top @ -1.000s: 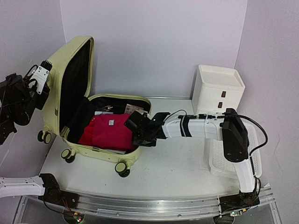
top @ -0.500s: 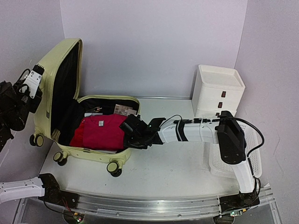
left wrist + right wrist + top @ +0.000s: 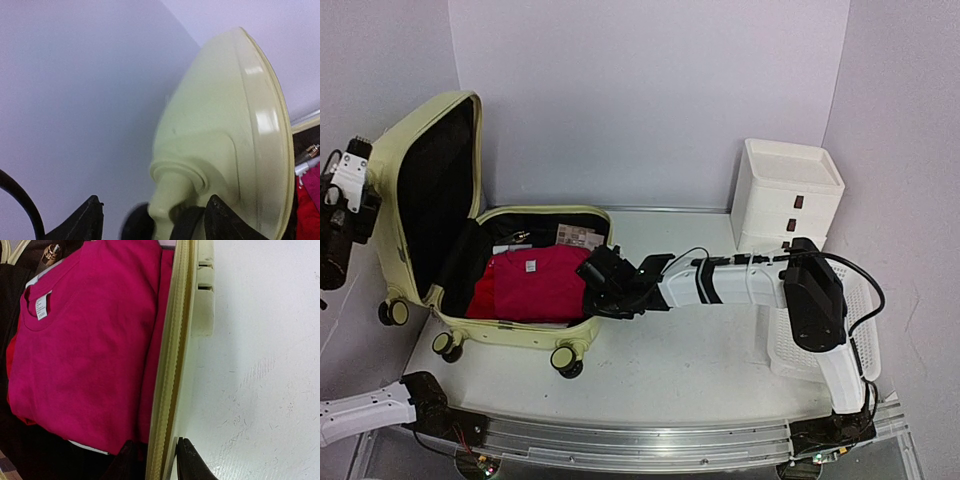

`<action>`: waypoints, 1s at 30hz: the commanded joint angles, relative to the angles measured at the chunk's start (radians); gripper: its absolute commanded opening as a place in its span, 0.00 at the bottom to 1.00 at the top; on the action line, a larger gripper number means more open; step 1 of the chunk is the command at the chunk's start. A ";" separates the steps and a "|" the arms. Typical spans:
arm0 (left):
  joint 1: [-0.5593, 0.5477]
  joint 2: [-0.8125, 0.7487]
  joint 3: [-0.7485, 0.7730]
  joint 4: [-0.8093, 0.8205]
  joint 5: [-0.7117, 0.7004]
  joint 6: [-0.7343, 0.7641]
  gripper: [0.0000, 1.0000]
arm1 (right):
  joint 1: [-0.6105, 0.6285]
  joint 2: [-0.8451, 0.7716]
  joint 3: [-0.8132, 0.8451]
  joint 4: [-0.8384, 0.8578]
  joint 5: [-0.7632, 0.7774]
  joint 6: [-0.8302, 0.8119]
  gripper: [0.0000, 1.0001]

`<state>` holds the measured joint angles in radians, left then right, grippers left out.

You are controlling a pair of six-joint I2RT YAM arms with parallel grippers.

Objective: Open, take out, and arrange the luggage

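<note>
1. I see the luggage (image 3: 505,332), a pale yellow-green hard-shell suitcase, lying open on the left part of the white table (image 3: 680,365).
2. Its lower shell lies flat on black-and-cream caster wheels (image 3: 565,362). Its lid stands upright at the left, with the black lining facing right.
3. A folded magenta T-shirt (image 3: 525,285) with a white neck label fills the lower shell. Small items lie behind it, too small for me to name.
4. The right gripper (image 3: 157,444) reaches in from the right. Its jaws are narrow and pinch the right rim of the lower shell, one finger inside and one outside.
5. The left gripper (image 3: 155,198) sits behind the lid's outer shell, at the far left. Its jaws stand wide apart, a caster mount lies between them, and I see no grip.
6. A white three-drawer box (image 3: 788,195) stands at the back right. A white mesh basket (image 3: 788,350) sits in front of it, partly under the right arm.
</note>
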<state>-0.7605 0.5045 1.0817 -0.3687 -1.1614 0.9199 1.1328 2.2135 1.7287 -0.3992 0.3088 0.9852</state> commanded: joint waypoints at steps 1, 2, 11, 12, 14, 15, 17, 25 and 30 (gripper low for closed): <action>0.017 -0.024 0.088 0.219 -0.113 0.003 0.81 | 0.037 -0.021 0.002 0.060 -0.088 0.000 0.28; 0.017 -0.023 0.092 0.218 -0.119 0.004 0.85 | 0.038 -0.021 0.003 0.061 -0.087 -0.002 0.28; 0.016 0.069 0.307 -0.195 -0.062 -0.365 0.97 | 0.038 -0.021 0.001 0.062 -0.078 -0.008 0.28; 0.016 0.094 0.366 -0.313 -0.014 -0.466 0.97 | 0.037 -0.020 -0.001 0.062 -0.076 -0.008 0.28; 0.016 0.140 0.471 -0.483 0.096 -0.625 0.95 | 0.037 -0.016 -0.001 0.062 -0.075 -0.008 0.28; 0.017 0.154 0.507 -0.519 0.152 -0.672 0.94 | 0.036 -0.015 -0.001 0.062 -0.074 -0.008 0.28; 0.016 0.177 0.542 -0.562 0.274 -0.749 0.92 | 0.037 -0.013 -0.002 0.062 -0.074 -0.008 0.28; 0.016 0.315 0.564 -0.587 0.774 -0.970 0.92 | 0.029 -0.044 -0.063 0.062 -0.068 -0.004 0.34; 0.016 0.420 0.588 -0.576 1.021 -1.071 0.91 | 0.019 -0.087 -0.094 0.057 -0.090 -0.061 0.46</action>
<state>-0.7448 0.8539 1.6299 -0.9413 -0.4347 -0.0132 1.1355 2.1956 1.6669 -0.3283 0.2741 0.9855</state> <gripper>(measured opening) 0.915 0.415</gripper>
